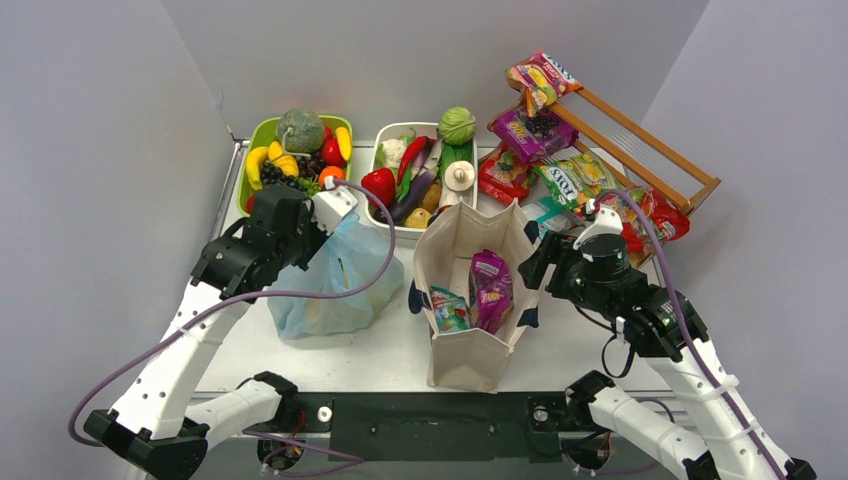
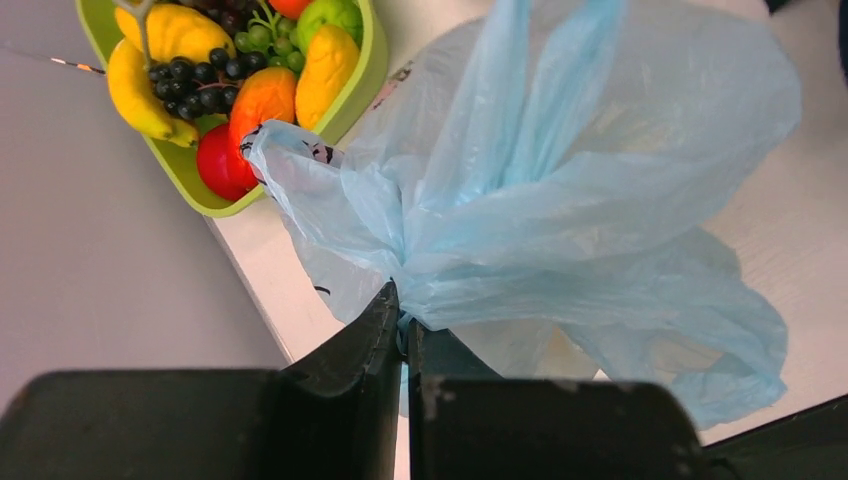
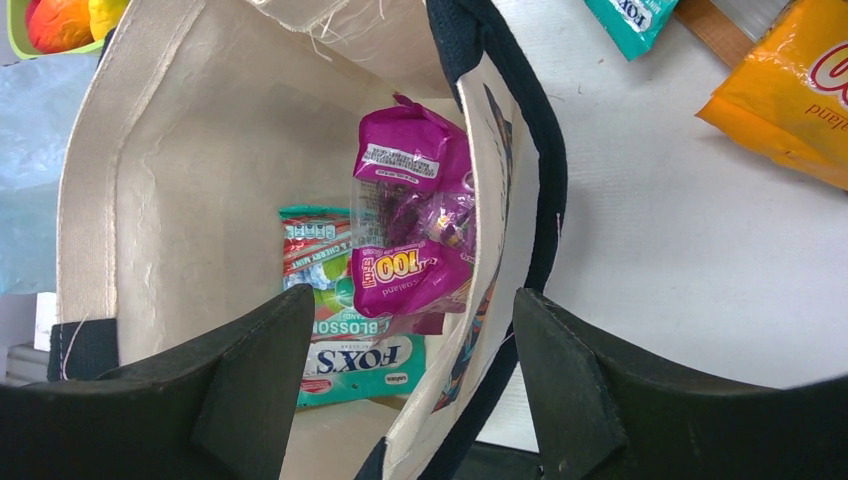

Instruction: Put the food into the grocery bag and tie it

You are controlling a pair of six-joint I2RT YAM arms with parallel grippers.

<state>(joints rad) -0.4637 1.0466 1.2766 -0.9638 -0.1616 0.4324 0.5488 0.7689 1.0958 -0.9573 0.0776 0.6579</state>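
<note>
The light-blue grocery bag [image 1: 335, 285] is held up left of centre. My left gripper [image 1: 325, 215] is shut on its gathered top, and in the left wrist view the jaws [image 2: 405, 335] pinch bunched plastic of the bag [image 2: 600, 200]. Toy fruits [image 1: 295, 150] fill a green tray, and toy vegetables [image 1: 420, 175] a white tray. Snack packets [image 1: 545, 130] lie on a wooden rack. My right gripper [image 1: 535, 265] is open, its fingers [image 3: 250, 380] astride the right wall of a beige tote [image 3: 150, 200].
The beige canvas tote [image 1: 465, 360] stands at centre front and holds a purple packet [image 3: 410, 230] and a green packet [image 3: 345, 335]. The green tray's rim [image 2: 200, 190] is just behind the blue bag. The wooden rack [image 1: 690, 180] is at the back right.
</note>
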